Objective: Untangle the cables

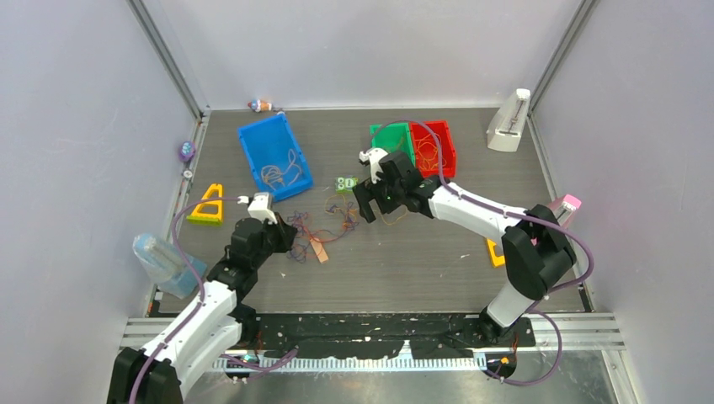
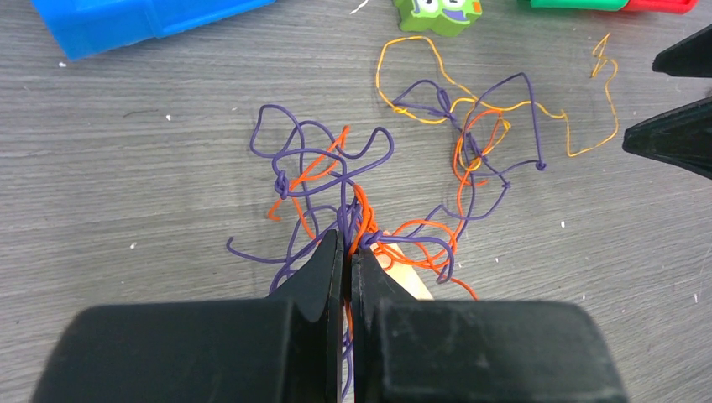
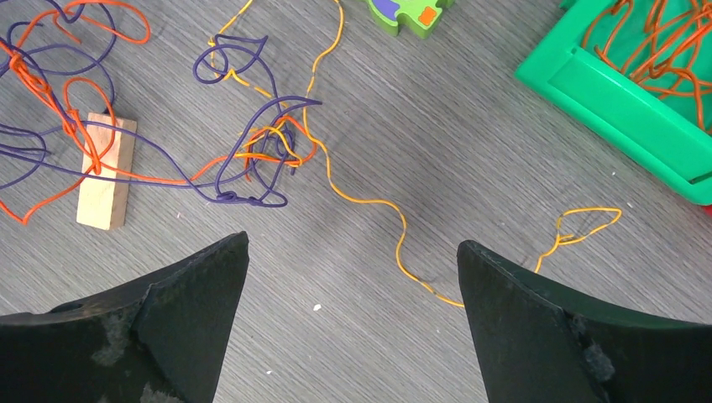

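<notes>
Left gripper [image 2: 348, 250] clamps the purple-and-orange knot of the cables [image 2: 363, 210] on the table while the right gripper [image 3: 353, 273] hangs spread above a yellow strand [image 3: 369, 201], so most untangling seemingly remains.

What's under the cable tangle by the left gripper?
A small wooden block lies flat on the table; orange and purple cables cross its top. Whatever is beneath the block is covered.

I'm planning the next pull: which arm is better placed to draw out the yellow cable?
Right, probably. The right gripper is open with the yellow cable between its fingers; the left gripper is shut on the purple-orange tangle, anchoring it.
</notes>
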You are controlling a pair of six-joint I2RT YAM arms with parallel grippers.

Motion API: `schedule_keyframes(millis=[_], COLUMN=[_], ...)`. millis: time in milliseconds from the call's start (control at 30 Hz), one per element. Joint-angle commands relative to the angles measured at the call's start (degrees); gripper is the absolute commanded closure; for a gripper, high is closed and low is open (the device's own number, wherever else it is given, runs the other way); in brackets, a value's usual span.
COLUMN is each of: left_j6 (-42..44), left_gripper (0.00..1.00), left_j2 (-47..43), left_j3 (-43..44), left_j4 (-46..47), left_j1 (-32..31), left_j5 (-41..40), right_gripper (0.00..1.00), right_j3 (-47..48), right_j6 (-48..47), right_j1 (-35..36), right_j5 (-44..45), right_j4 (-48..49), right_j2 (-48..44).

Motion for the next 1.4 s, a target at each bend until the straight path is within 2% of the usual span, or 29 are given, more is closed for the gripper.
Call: schedule_keyframes(millis=[0, 167, 667, 900, 1267, 1367], left_j6=[0.7, 0.5, 0.1, 0.1, 0.1, 0.1], left_gripper=[1.0, 1.0, 1.0, 1.0, 1.0, 1.0], left_j2=[1.0, 1.5, 1.6, 1.2, 0.9, 1.1], left_j3=[2.5, 2.9, 2.6, 2.6, 2.5, 2.6], left_j4=[-0.1, -0.5, 0.1, -0.2, -0.5, -0.4], left_j1=[-0.3, -0.3, -0.3, -0.3, -0.3, -0.3], left_j5=[-1.0, -2.8, -2.0, -2.6, -3.0, -2.6], right_gripper=[0.0, 0.0, 0.04, 0.06, 0.2, 0.34], right_j3=[1.5, 3.5, 5.3, 9.7, 9.6, 9.4], right_j6=[-2.4, -5.3, -8.1, -7.9, -8.2, -7.7], right_j1=[0.5, 1.4, 3.3, 4.1, 3.2, 2.4], right_j5=[-0.9, -2.5, -3.2, 1.1, 1.1, 0.5], right_j4=[2.6, 1.9, 1.0, -2.4, -1.7, -1.5], right_j2=[0.5, 4.2, 7.4, 12.9, 14.8, 15.1])
